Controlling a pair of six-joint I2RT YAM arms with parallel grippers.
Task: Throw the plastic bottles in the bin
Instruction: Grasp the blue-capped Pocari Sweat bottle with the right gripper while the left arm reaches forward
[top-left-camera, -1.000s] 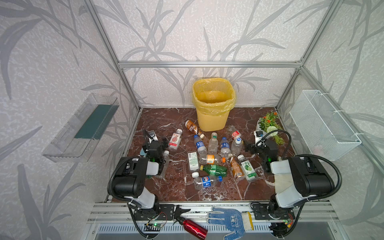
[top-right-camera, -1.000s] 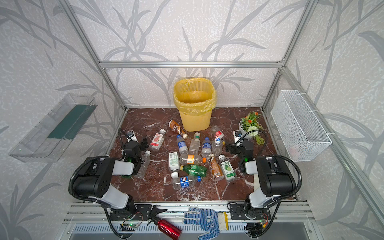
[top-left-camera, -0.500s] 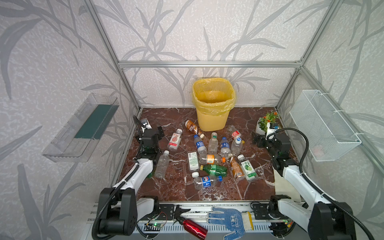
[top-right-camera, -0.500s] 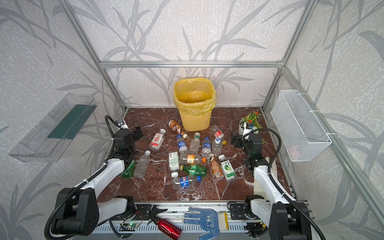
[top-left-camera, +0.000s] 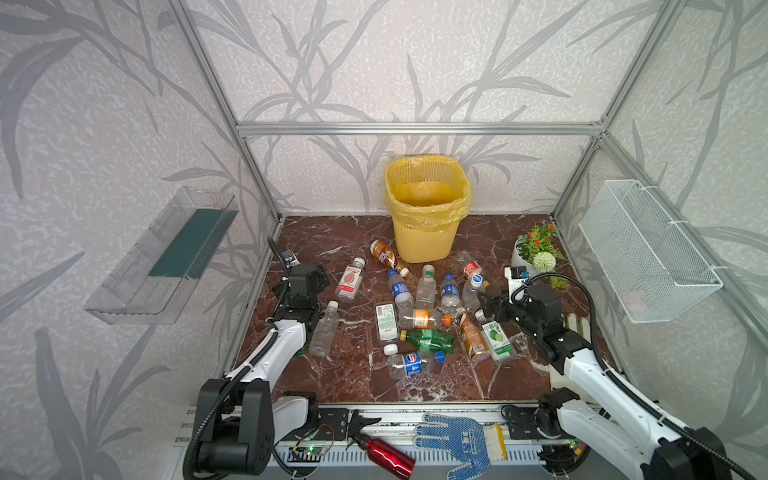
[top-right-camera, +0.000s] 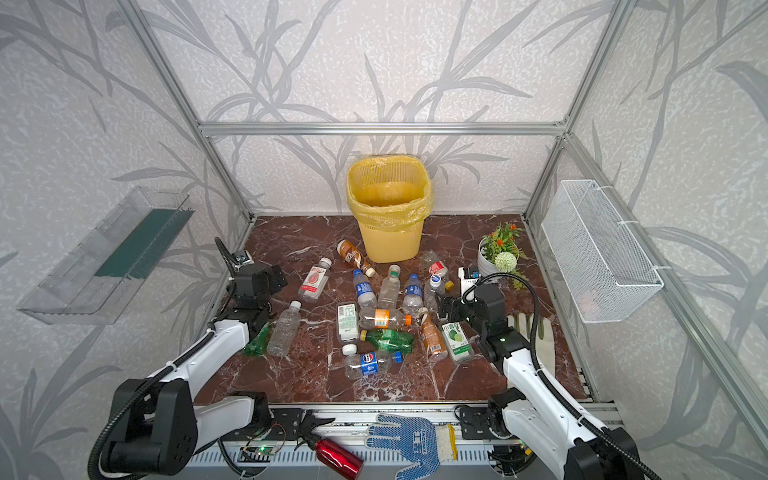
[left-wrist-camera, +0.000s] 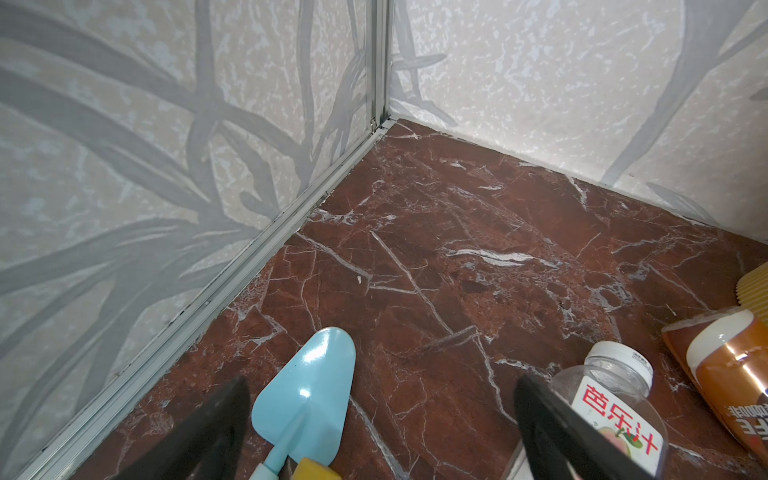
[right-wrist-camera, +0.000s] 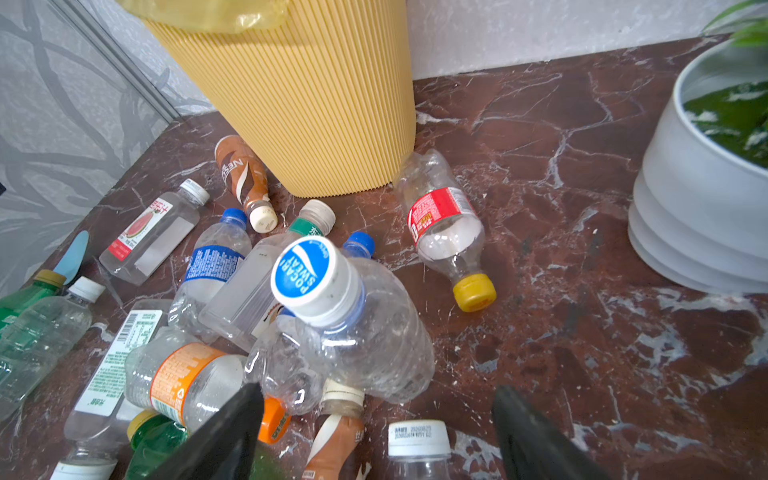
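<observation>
the bin (top-left-camera: 422, 245) stands upright at 12 o'clock on the marble surface (top-left-camera: 357, 382), close to the back wall, with its yellow bag folded over the rim. the plastic bottles (top-left-camera: 422, 318) lie scattered across the middle of the surface, from the bin's foot toward 6 o'clock, several touching or overlapping. a brown-label bottle (top-left-camera: 384, 254) lies just beside the bin at its 7 o'clock.

the left gripper (left-wrist-camera: 382, 382) is at 9 o'clock of the pile, with its jaws spread wide and nothing in them. in the left wrist view a pale blue trowel (left-wrist-camera: 307, 390) lies on the surface beneath the gap, nearer one finger. a clear red-label bottle (left-wrist-camera: 611, 407) lies just beside the opposite finger.

the right gripper (right-wrist-camera: 378, 390) is at 3 o'clock of the pile, jaws apart and gripping nothing. a crumpled clear bottle (right-wrist-camera: 353, 332) with a blue-and-white cap leans on its neighbours just ahead of the fingertips. a white plant pot (top-left-camera: 519, 259) stands at 2 o'clock.
</observation>
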